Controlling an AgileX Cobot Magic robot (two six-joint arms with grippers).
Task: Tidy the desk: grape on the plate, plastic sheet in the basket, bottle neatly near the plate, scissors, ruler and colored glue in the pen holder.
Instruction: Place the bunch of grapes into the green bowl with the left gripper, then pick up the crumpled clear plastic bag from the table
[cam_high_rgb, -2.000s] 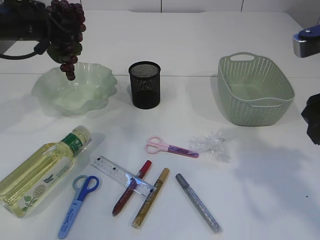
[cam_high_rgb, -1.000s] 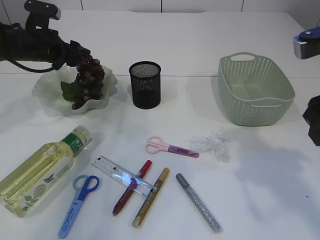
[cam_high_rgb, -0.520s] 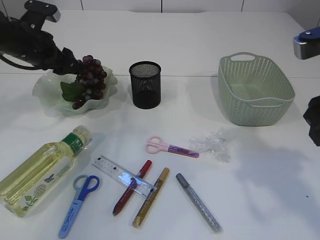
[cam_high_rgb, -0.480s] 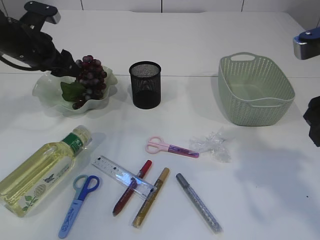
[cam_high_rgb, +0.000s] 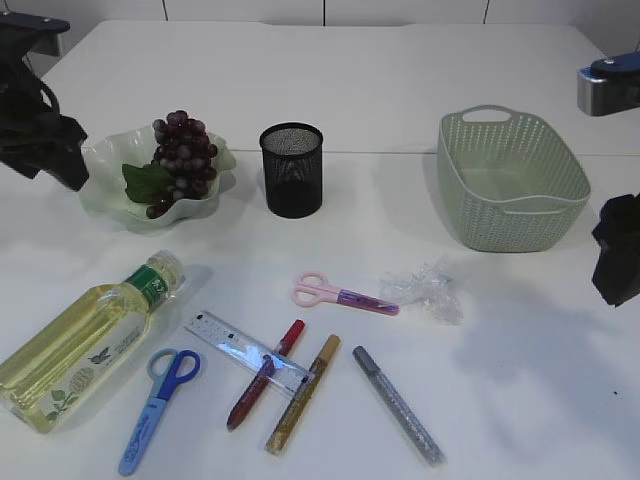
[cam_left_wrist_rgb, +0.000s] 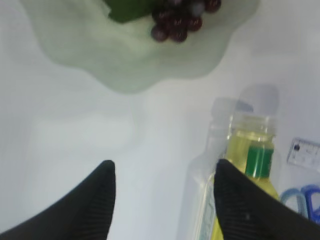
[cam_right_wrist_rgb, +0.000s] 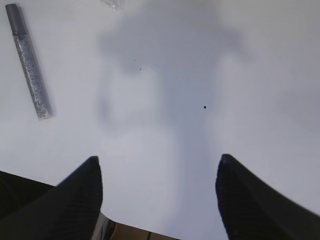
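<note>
While one bunch of dark grapes (cam_high_rgb: 182, 148) lies with its green leaf in the pale green wavy-edged plate (cam_high_rgb: 108, 150) at the back left, every other item is on the white desk (cam_high_rgb: 380, 60). One black mesh pen holder (cam_high_rgb: 291, 169) stands upright just right of the plate, apart from it. One green woven basket (cam_high_rgb: 512, 180) sits at the back right.

One bottle (cam_high_rgb: 82, 342) of yellow liquid lies on its side at the front left, its green-banded neck pointing toward the plate. Two pairs of scissors show: a blue-handled pair (cam_high_rgb: 157, 409) just right of the bottle's middle, and a smaller pink-handled pair (cam_high_rgb: 343, 295) near the middle. One clear ruler (cam_high_rgb: 245, 351) lies slantwise, crossing over the red glue pen (cam_high_rgb: 264, 374). Three colored glue pens are counted: that red one, a gold one (cam_high_rgb: 303, 394) touching the ruler's end, and a silver one (cam_high_rgb: 397, 404) to the right, apart from the others. One crumpled plastic sheet (cam_high_rgb: 427, 291) lies just right of the pink scissors.

The left gripper (cam_left_wrist_rgb: 162, 172) hangs above bare desk between plate and bottle, its jaws spread apart with nothing between them. The right gripper (cam_right_wrist_rgb: 157, 165) hovers over bare desk right of the silver pen, jaws likewise wide apart and holding nothing.
</note>
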